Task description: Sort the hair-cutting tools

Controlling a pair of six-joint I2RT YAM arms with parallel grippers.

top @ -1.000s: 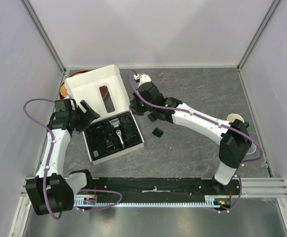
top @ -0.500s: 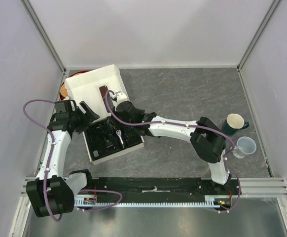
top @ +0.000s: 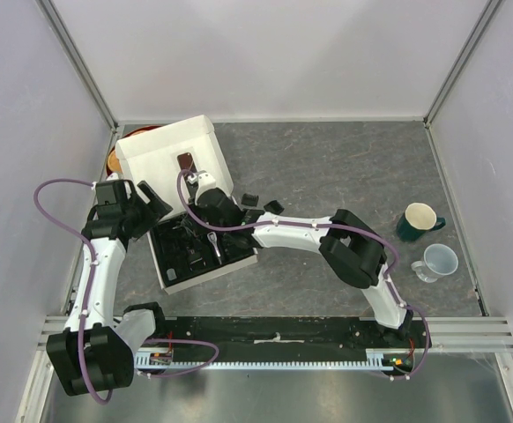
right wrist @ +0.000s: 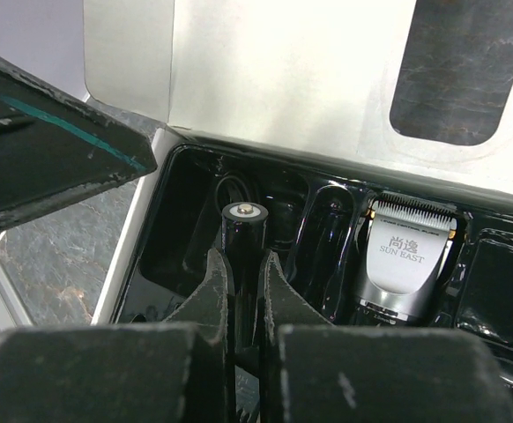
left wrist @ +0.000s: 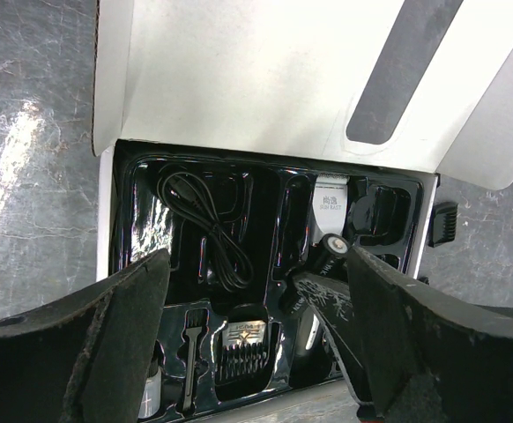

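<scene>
While the right gripper (right wrist: 242, 264) is clamped on a smooth black cylinder (right wrist: 243, 231) with a small round metal tip, holding it upright over a deep pocket of the tray (right wrist: 155, 256), the left gripper (left wrist: 258, 264) hangs above the same tray with its scuffed, matte fingers spread wide and nothing between them. Whether the cylinder's lower end touches the tray cannot be told. The tray is glossy, moulded black plastic set in a white cardboard box (left wrist: 239, 79), whose flat lid stands open and has a rounded oblong window cut in it. The clipper (right wrist: 406, 256) lies in its own slot, its satin silver head printed SUN EAST and edged with fine blade teeth. A thin black cord (left wrist: 205, 225) lies loosely looped in another pocket, and a toothed comb guard (left wrist: 243, 348) and a slim brush (left wrist: 190, 348) lie side by side in neighbouring slots. Two loose guards (top: 250, 196) lie on the mottled grey table (top: 345, 167), just beside the box.
</scene>
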